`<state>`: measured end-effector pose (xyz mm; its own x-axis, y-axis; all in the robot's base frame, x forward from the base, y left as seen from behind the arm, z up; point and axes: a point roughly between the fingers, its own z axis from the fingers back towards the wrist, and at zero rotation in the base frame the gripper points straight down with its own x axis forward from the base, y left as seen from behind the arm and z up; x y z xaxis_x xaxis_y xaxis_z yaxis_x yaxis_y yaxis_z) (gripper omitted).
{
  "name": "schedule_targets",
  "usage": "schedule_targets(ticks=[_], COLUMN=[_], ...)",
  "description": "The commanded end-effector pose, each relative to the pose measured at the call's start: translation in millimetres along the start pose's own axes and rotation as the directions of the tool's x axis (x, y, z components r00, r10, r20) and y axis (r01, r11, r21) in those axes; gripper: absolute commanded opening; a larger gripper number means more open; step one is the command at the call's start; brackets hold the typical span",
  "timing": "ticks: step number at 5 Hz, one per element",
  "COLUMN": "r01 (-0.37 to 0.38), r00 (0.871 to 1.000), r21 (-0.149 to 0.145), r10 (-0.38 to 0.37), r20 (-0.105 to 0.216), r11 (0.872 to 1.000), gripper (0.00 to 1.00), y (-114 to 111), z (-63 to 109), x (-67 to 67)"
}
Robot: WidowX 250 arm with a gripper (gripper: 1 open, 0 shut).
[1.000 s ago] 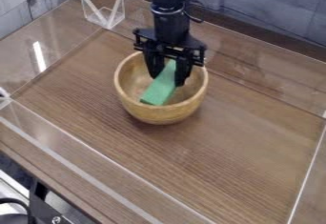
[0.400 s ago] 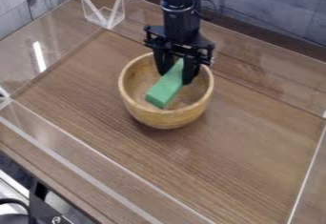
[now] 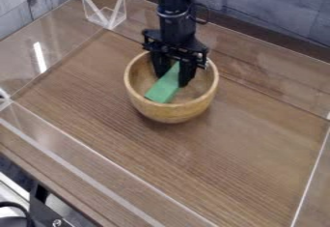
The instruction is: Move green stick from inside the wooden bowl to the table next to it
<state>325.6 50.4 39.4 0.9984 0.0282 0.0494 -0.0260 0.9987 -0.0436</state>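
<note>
The claw hangs straight down into the wooden bowl, its black fingers dipping below the thick tan rim. The 2 sides are drawn in as far as the block lets them and clamped on the upper end of the green stick. That bright green block is inside the bowl, tilted, its top end tucked between the fingers and its lower end angled down toward the near-left part of the pale inner wall. Whether that lower end rests on the bowl's floor is not clear from this angle.

The black arm rises straight up from the claw and runs out of the top of the picture. The bowl sits on the table, a dark brown wood-grain surface, in the far middle part of it. Clear acrylic walls ring the tabletop, with glare streaks along the left panel. On the far left, behind the wall, stands a small clear bracket. A grey board wall closes off the back.
</note>
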Motion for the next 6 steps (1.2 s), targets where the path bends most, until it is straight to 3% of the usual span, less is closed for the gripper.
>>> schedule_targets(ticks=[1, 2, 4, 6], r01=[-0.030, -0.063, -0.029, -0.050], r00=[0.999, 0.997, 0.999, 0.998], r21=[0.011, 0.012, 0.009, 0.007], r10=[0.030, 0.062, 0.029, 0.050], r20=[0.045, 0.046, 0.045, 0.047], r11=[0.999, 0.998, 1.000, 0.999], gripper=[0.00, 0.00, 0.00, 0.00], y=[3, 1, 1, -20], z=[18.8, 25.7, 28.4, 31.8], x=[5.2, 3.8, 10.6, 5.7])
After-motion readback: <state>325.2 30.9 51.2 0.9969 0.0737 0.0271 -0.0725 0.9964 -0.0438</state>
